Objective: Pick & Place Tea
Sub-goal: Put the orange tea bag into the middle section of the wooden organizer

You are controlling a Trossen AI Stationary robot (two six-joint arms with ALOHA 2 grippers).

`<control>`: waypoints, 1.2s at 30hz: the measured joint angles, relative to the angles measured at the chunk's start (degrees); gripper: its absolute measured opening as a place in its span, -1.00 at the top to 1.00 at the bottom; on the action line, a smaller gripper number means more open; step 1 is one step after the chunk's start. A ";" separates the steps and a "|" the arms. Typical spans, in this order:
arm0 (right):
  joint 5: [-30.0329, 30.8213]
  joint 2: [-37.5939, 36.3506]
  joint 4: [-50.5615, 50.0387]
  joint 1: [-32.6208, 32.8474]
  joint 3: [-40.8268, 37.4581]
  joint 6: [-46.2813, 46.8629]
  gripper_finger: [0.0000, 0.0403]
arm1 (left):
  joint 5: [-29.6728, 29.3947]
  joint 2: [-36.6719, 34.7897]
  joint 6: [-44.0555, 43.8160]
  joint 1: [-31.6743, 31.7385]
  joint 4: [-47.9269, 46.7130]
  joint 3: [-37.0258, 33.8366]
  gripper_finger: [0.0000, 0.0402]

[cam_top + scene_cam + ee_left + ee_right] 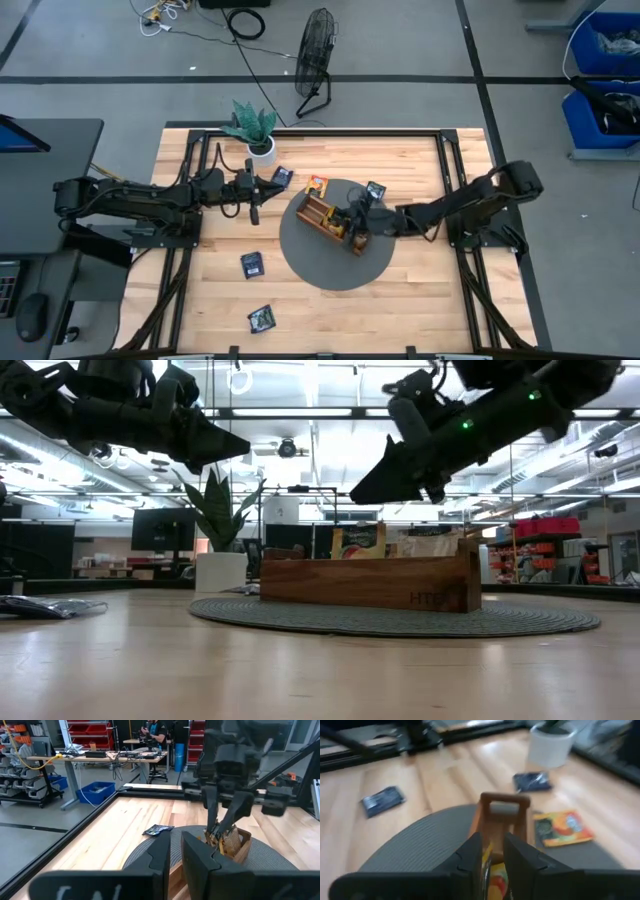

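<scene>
The wooden tray [322, 215] lies slantwise on a round grey mat [335, 268], with sachets standing in it [360, 540]. My right gripper [357, 226] hovers over the tray's right end, slightly open and empty. Loose sachets lie flat: an orange one [317, 185] and a dark one [375, 190] on the mat's far edge, and dark ones on the wood near the plant [283, 176] and toward the near edge [251, 264] [262, 318]. My left gripper [252, 205] is shut and empty, in the air left of the mat. My right gripper holds nothing between its two fingers [470, 857], coming slanting down from the table's right. An orange-yellow sachet shows edge-on in the narrow gap, standing inside the tray.
A potted plant in a white pot [258, 135] stands at the far edge, close to my left gripper. A black frame [300, 130] borders the table. Bare wood stretches near of the mat on both sides. A person stands far off in the room [152, 730].
</scene>
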 joint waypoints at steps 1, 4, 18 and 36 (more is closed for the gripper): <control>-3.22 -0.64 -1.48 -1.09 0.00 0.55 0.59 | 0.00 0.00 0.00 0.00 -0.14 0.00 0.75; -11.05 -1.65 -7.66 -4.07 1.31 1.46 0.59 | 0.00 0.00 0.00 0.00 -0.20 0.01 0.75; -17.38 -1.87 -31.24 -10.42 16.90 -12.27 0.50 | 0.00 0.00 -0.02 0.00 -1.73 0.07 0.75; -36.31 -1.85 -30.54 -29.41 16.90 -13.35 0.50 | 0.00 0.02 -0.33 -0.04 -2.75 0.07 0.75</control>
